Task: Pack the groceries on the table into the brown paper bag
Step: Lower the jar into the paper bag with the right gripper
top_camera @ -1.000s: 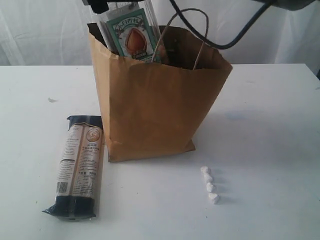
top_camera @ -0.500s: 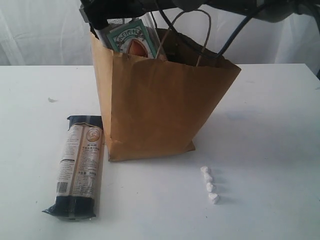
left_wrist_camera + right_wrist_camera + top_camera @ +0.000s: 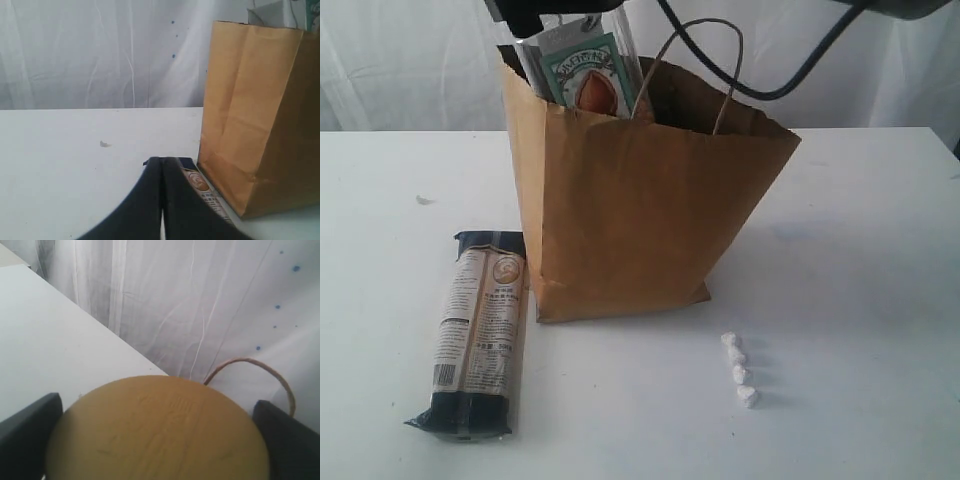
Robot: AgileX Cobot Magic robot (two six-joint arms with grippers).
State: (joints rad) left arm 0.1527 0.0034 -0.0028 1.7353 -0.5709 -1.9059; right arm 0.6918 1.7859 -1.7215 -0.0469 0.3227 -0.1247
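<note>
The brown paper bag (image 3: 630, 220) stands upright near the middle of the table (image 3: 860, 300). At its mouth, on the left side, the tan-lidded nut jar (image 3: 585, 75) with a green almond label sticks half out. My right gripper (image 3: 159, 440) is shut on it, one dark finger on each side of the tan lid (image 3: 155, 410). The long dark-blue and beige packet (image 3: 480, 330) lies flat left of the bag. My left gripper (image 3: 161, 162) is shut and empty, held up in front of that packet (image 3: 200, 185), beside the bag (image 3: 260, 115).
A short row of small white crumbs (image 3: 740, 370) lies in front of the bag, to the right. One twisted handle (image 3: 705, 60) arches above the bag's rim, with black cables hanging over it. A small mark (image 3: 424, 200) sits at the far left.
The jar dipped slightly at the bag's mouth and came partly back up. The bag's right rim has spread a little to the right. The left gripper and packet have not moved.
</note>
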